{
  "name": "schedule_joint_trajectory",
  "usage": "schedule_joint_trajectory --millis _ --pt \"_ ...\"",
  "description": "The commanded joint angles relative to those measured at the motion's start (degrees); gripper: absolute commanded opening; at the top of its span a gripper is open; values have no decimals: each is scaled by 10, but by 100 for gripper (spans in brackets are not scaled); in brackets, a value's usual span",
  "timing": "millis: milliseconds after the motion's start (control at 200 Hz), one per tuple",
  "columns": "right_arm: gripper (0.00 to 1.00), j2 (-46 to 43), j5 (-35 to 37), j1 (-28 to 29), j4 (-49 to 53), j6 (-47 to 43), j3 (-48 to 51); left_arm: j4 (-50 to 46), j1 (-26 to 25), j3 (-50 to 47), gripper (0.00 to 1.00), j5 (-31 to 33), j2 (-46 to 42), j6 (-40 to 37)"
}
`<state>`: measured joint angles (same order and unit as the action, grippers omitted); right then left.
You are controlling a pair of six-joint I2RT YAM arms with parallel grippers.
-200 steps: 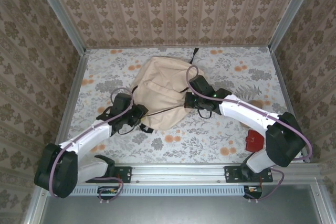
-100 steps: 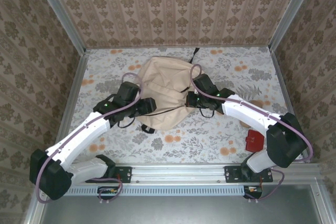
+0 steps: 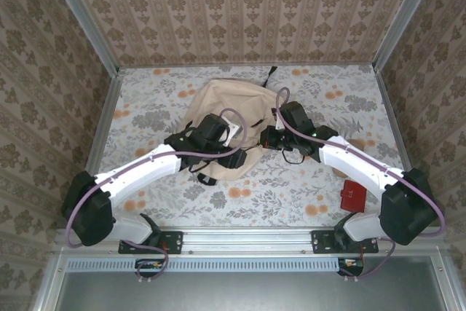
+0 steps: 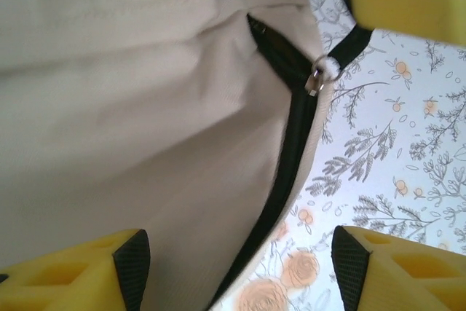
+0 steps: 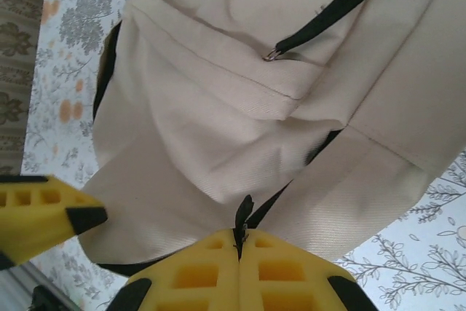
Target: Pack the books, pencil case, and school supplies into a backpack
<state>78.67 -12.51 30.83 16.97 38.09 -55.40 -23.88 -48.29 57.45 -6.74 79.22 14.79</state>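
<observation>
Opening step, I'd say: the backpack [image 3: 218, 111] lay flat on the table, seemingly zipped. The right gripper [image 5: 239, 244] pinched the black zipper tab [image 5: 244, 215] at its near edge. The left gripper [image 4: 234, 267] hovered spread above its zipper [image 4: 291, 136]. The next move called for bracing the fabric and drawing the tab along.

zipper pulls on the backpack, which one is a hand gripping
The short black tab pinched in the shut right hand. The pocket pull, a longer black strap, lies free on the backpack with no hand on it.

the left arm [image 3: 145, 169] covers the near part of the backpack [image 3: 218, 100] from above, and both wrist views crop it.
</observation>
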Motion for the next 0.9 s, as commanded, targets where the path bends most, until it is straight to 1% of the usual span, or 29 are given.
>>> schedule_joint_trajectory --millis 0,60,280,355,495,585,685,760,825,895 --pt "0 -21 -27 -6 -12 11 13 19 1 26 69 -18 31 -79" --pt "0 -29 -35 -7 -17 15 21 29 1 25 68 -28 46 -81" --pt "0 -57 -109 -12 -58 30 56 49 9 6 54 -41 76 -62" --pt "0 -65 -123 -13 -70 32 64 59 12 -8 46 -42 74 -52" --pt "0 -69 -107 -15 -69 33 73 77 15 -35 30 -52 66 -39" --pt "0 -63 -73 -15 -55 28 70 80 16 -47 24 -61 67 -36" --pt "0 -55 12 -18 -18 16 53 76 16 -59 17 -60 66 -37" --pt "0 -40 85 -22 20 12 28 71 15 -68 15 -59 66 -40" --pt "0 -25 125 -26 33 9 11 63 15 -72 13 -61 66 -41" --pt "0 -5 150 -30 32 9 -3 60 14 -80 11 -65 65 -44"
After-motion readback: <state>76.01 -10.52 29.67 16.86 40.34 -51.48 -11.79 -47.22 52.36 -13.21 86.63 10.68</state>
